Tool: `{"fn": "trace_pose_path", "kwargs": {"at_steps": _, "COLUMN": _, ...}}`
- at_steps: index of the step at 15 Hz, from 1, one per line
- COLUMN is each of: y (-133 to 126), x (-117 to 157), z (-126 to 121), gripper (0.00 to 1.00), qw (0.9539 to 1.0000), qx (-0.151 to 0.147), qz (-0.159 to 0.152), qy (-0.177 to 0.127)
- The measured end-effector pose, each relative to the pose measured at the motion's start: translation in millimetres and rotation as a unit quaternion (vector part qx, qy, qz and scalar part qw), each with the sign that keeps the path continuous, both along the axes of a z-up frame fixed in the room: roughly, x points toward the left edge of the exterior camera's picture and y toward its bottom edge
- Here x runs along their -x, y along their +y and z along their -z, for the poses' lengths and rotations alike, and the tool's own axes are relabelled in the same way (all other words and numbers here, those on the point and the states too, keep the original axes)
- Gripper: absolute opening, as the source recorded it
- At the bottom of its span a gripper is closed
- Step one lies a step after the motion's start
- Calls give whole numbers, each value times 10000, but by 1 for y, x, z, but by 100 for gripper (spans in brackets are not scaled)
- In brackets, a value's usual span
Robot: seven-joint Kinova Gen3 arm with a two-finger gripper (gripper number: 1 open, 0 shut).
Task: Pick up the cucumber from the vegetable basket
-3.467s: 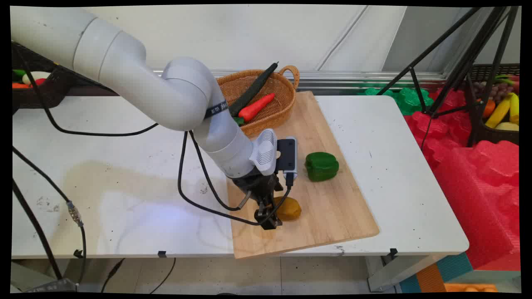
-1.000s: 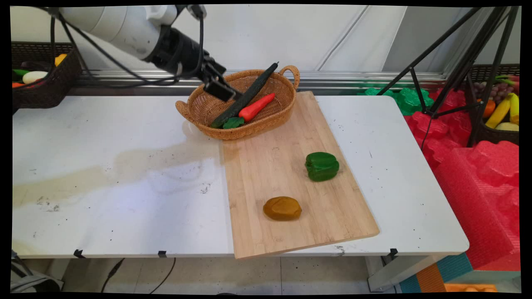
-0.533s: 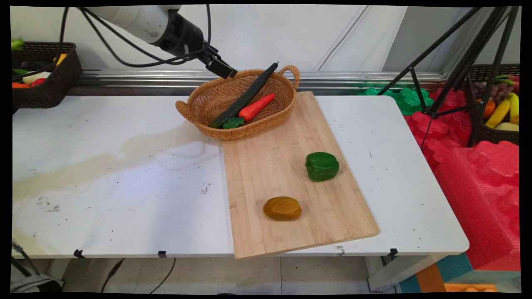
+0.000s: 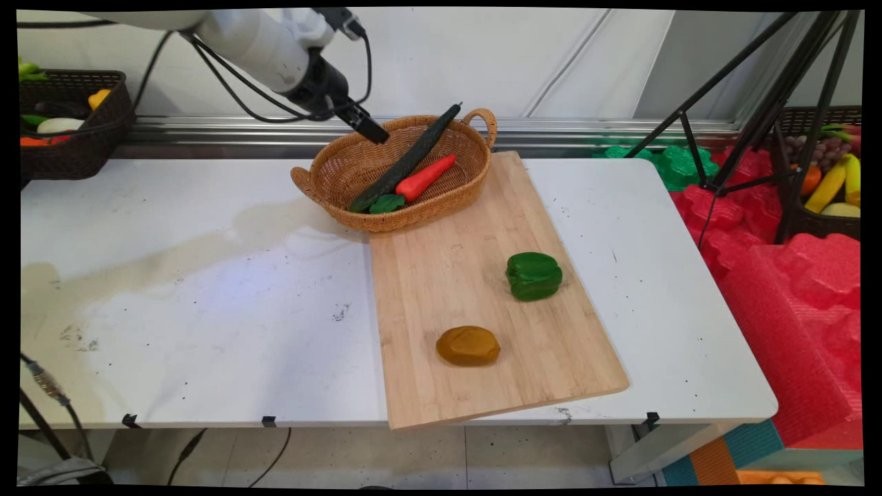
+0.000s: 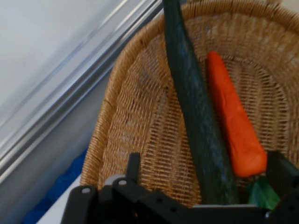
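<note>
Wicker basket point(image 4: 358, 176) under end effector point(image 4: 372, 131); holds cucumber point(image 5: 196, 116), carrot point(image 5: 233, 126); apparently unlabelled.

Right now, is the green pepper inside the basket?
No, the green pepper lies on the wooden cutting board, apart from the basket, which holds only a cucumber and a carrot.

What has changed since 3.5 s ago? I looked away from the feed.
The claw rose from the brown potato on the cutting board and swung to the wicker basket's far rim, empty. The potato stays where it was, let go. Green pepper, cucumber and carrot have not moved.
</note>
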State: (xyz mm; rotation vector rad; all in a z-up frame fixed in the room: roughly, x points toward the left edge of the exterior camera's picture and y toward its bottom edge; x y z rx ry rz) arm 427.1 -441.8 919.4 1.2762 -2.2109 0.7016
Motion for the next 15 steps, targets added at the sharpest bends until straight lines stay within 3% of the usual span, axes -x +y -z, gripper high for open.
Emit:
{"fn": "trace_pose_path", "kwargs": {"at_steps": 8, "y": -40, "x": 6, "z": 57, "gripper": 100, "qw": 9986, "qx": -507, "qz": -158, "qy": -68}}
{"fn": "trace_pose_path", "kwargs": {"at_steps": 15, "y": -64, "x": 10, "z": 90, "gripper": 100, "qw": 9971, "qx": -692, "qz": -294, "qy": 82}}
